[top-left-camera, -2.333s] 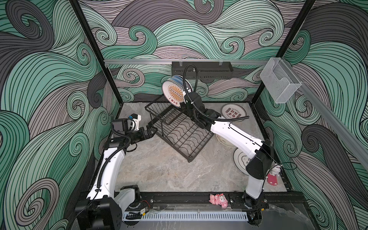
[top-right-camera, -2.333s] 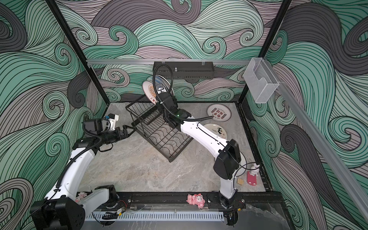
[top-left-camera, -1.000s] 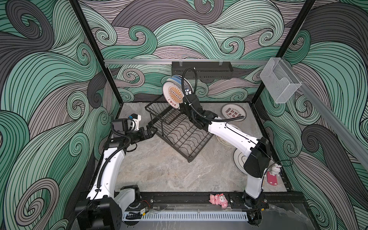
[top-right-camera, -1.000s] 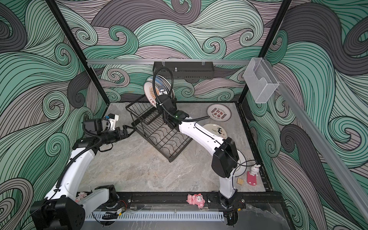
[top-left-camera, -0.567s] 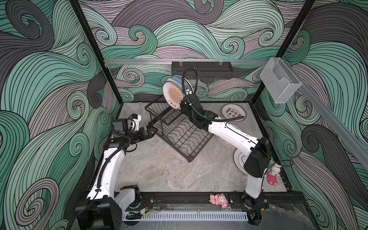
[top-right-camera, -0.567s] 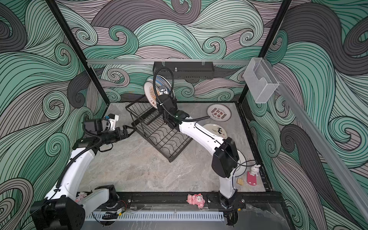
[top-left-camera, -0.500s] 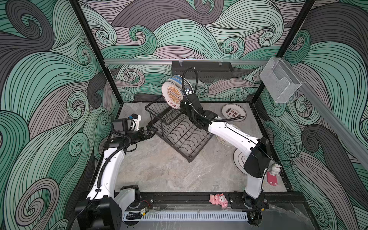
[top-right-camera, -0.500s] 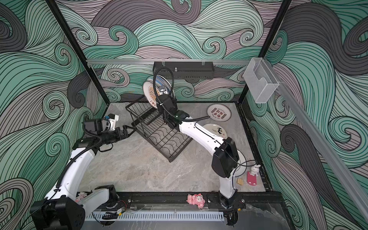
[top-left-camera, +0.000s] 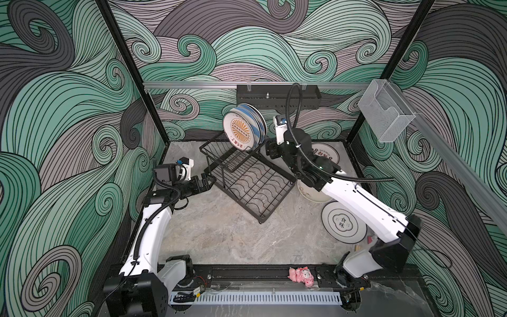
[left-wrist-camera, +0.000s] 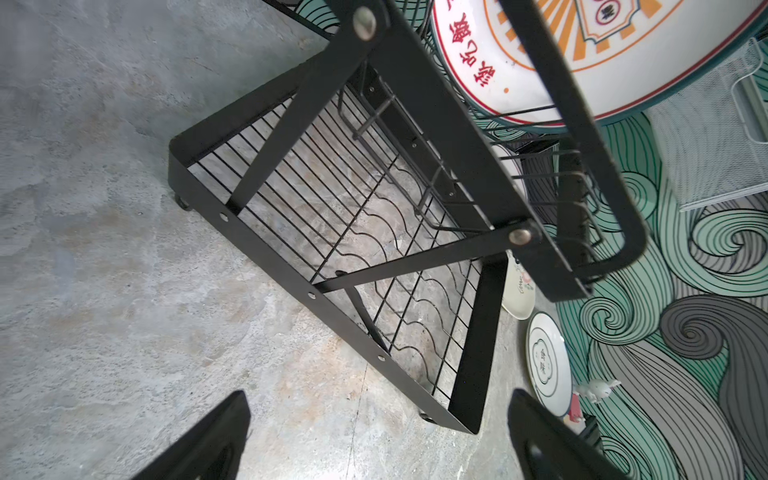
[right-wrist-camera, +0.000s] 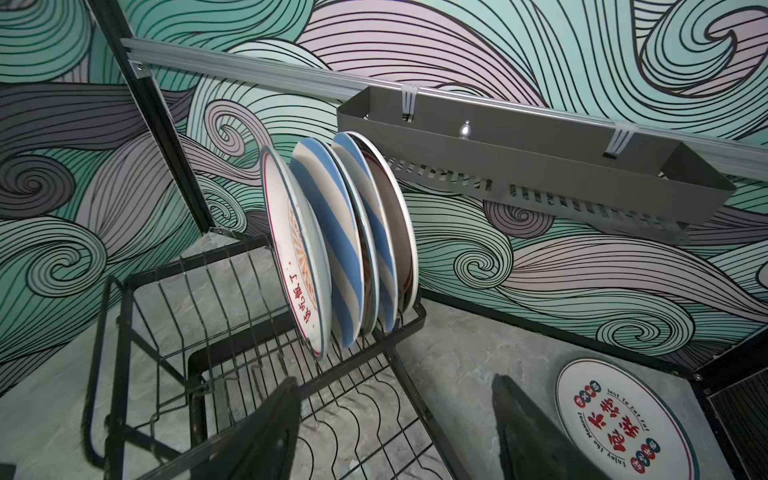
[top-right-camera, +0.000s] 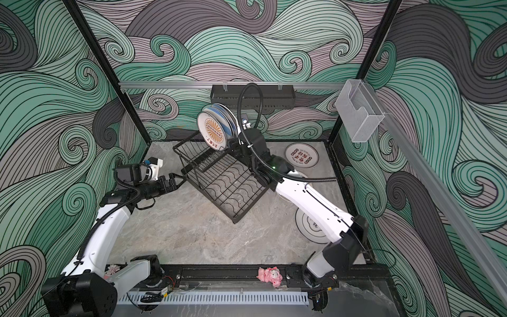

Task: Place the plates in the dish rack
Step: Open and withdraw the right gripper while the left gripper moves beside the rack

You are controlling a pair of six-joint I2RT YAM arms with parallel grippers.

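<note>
Even bright light, soft shadows, sharp.

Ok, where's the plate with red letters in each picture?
In a top view: red-lettered plate lies back right, partly behind the right arm.
In a top view: plate back right, unhidden.
Left wrist: partly hidden behind the dish rack.
Right wrist: plate flat on the table.
Landmark: dish rack, in all.

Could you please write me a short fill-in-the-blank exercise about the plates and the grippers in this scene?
____ plates stand upright in the raised basket of the dish rack.
The front plate bears an ____ sunburst.
The jaws of the right gripper stand ____.
The red-lettered plate lies flat on the ____.
Missing words: four; orange; open; table.
</note>
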